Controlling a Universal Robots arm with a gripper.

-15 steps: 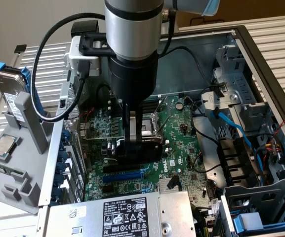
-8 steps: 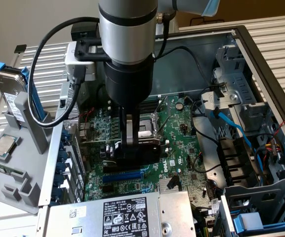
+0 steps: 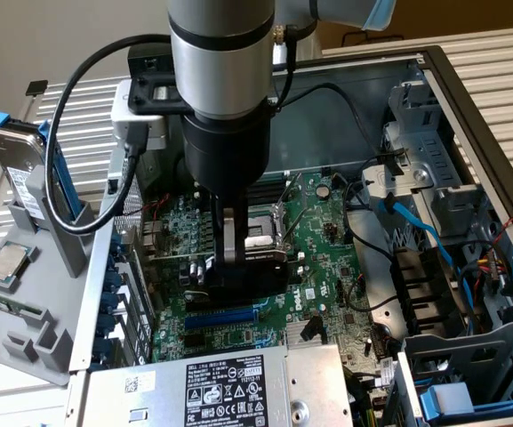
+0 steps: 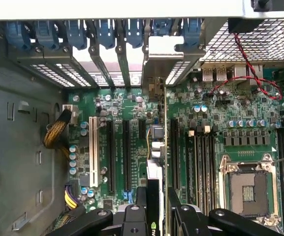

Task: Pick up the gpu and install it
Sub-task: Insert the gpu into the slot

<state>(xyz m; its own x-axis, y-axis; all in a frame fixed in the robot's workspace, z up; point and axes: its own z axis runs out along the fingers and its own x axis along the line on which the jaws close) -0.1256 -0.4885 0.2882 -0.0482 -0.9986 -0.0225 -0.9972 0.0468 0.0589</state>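
Progress: the pick-up appears complete. The gpu (image 4: 152,189) is clear of the bench and carried inside the open computer case (image 3: 469,98), above the motherboard (image 3: 318,258). In the wrist view it is seen edge-on, running from between the fingers (image 4: 132,216) toward the row of rear slot openings (image 4: 107,54). Its silver bracket (image 4: 162,51) is just beside those openings. The card lies in line with the long expansion slots (image 4: 110,152), between two of them and the empty processor socket (image 4: 247,184).

Installation: not confirmed. The pictures do not show whether the lower edge of the card has entered a slot or merely stands over one. In the exterior view the blue slot (image 3: 225,316) just beside the card is empty. I judge the seating to be unfinished.

Grip: the gripper (image 3: 238,267) points straight down. Its fingers are partly closed and clamped on either face of the gpu, on the black cooler side and on the board side. They touch nothing else.
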